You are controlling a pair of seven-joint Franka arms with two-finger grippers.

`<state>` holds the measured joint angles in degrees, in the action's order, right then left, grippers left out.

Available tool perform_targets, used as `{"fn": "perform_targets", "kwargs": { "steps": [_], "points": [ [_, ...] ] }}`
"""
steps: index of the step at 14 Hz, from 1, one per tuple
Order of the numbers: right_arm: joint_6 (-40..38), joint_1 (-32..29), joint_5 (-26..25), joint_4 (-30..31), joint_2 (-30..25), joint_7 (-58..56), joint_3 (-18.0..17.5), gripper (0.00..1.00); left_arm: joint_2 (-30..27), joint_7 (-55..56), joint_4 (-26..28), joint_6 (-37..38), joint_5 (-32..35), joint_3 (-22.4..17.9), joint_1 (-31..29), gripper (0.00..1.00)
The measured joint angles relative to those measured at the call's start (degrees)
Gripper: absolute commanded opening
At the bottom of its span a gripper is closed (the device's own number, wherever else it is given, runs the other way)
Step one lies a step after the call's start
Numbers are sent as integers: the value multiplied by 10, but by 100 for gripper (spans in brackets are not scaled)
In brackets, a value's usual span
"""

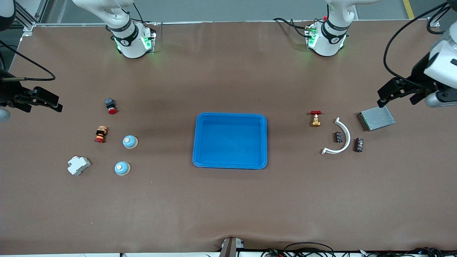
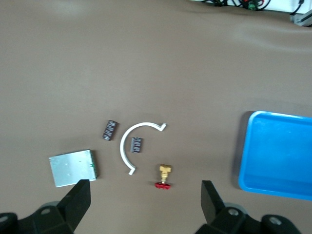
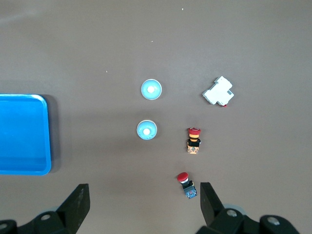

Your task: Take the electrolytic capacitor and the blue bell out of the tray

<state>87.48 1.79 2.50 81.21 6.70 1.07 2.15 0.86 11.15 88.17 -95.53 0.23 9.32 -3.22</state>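
Observation:
Two dark capacitors (image 1: pixel 338 137) (image 1: pixel 358 145) lie toward the left arm's end of the table, and both show in the left wrist view (image 2: pixel 137 145) (image 2: pixel 110 130). Two light-blue bells (image 1: pixel 130 141) (image 1: pixel 122 168) stand toward the right arm's end, and both show in the right wrist view (image 3: pixel 146 130) (image 3: pixel 151 89). A blue tray (image 1: pixel 230 165) sits empty mid-table. My left gripper (image 1: pixel 398 101) (image 2: pixel 145 195) is open and empty, high over the table beside a metal plate. My right gripper (image 1: pixel 43 107) (image 3: pixel 144 195) is open and empty, high over the right arm's end.
A white curved strip (image 1: pixel 345 135) arcs between the capacitors. A brass valve with a red handle (image 1: pixel 315 119) and a metal plate (image 1: pixel 376 118) lie nearby. Two red-capped push buttons (image 1: pixel 110 105) (image 1: pixel 101 134) and a white breaker (image 1: pixel 78 165) lie by the bells.

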Motion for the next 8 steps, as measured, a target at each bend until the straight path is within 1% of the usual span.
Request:
{"fn": "perform_targets", "kwargs": {
  "steps": [4, 8],
  "points": [
    [4, 0, 0, 8, 0, 0, 0, 100, 7, -49, 0, 0, 0, -4, -12, 100],
    [6, 0, 0, 9, 0, 0, 0, 100, 7, -54, 0, 3, 0, -2, -10, 100]
  ]
}}
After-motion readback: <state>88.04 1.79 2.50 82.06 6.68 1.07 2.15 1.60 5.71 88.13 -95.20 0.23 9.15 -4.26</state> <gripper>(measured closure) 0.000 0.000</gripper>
